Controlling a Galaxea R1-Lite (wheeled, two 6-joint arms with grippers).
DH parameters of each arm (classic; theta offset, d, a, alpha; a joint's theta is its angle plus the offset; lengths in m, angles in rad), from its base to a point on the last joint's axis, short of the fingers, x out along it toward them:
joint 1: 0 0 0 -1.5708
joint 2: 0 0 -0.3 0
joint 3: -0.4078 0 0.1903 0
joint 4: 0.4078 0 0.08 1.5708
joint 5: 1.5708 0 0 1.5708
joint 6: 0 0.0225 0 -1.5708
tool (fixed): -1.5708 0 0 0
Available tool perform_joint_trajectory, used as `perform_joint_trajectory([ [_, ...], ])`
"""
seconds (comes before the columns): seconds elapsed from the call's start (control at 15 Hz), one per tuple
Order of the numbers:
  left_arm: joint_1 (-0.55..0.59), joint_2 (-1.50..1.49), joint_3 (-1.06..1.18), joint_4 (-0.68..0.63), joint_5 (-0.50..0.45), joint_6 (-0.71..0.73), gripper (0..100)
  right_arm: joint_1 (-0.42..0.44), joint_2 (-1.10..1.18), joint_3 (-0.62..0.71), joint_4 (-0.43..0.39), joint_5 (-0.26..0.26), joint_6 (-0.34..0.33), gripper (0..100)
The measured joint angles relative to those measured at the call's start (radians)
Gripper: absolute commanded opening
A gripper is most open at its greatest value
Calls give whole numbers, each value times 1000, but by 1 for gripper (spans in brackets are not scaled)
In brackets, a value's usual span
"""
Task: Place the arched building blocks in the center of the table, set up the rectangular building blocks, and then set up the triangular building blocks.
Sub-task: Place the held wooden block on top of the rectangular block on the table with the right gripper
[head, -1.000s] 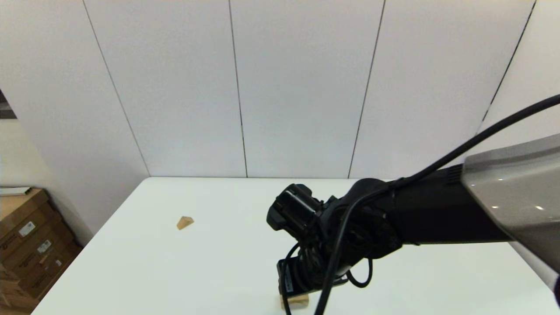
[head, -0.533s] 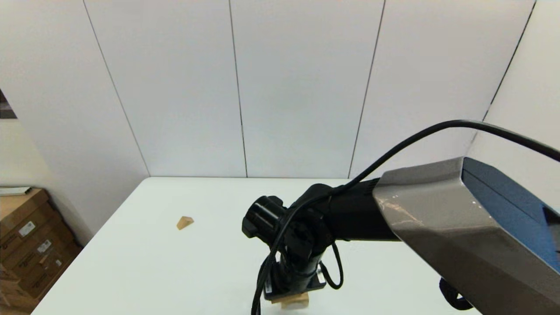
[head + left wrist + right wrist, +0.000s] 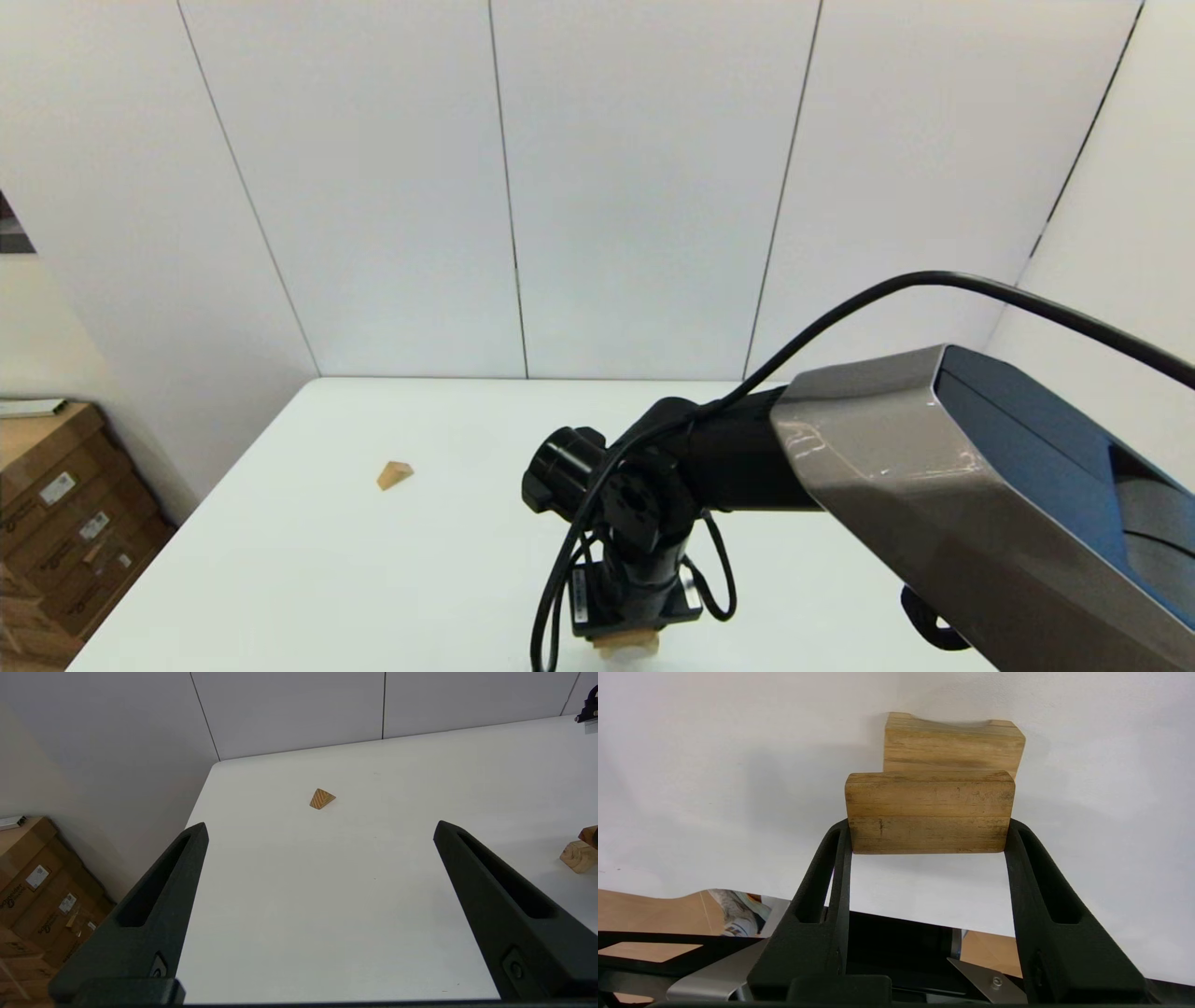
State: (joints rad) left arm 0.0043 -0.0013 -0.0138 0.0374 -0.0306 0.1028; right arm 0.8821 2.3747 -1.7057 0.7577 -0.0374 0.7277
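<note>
Wooden rectangular slab (image 3: 929, 812) clamped in right claw (image 3: 928, 833) above arched block (image 3: 953, 742), table (image 3: 373, 579) near edge, 6 o'clock; placing step, next lower and release. Triangular wedge (image 3: 394, 474) at 10 o'clock. Left claw (image 3: 322, 905) wide, idle

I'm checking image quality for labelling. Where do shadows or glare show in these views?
Right wrist view: soft shadows fall on the table beside the slab and arched block. Head view: small glare spots glint on the right arm's grey shell. Left wrist view: light is even, with only a faint shadow by the wedge.
</note>
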Motion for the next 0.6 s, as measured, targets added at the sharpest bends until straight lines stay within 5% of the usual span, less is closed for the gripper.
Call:
perform_joint_trajectory([
  [0.6,0,0,0,0,0,1,100,-21,7,7,5,-1,-1,0],
])
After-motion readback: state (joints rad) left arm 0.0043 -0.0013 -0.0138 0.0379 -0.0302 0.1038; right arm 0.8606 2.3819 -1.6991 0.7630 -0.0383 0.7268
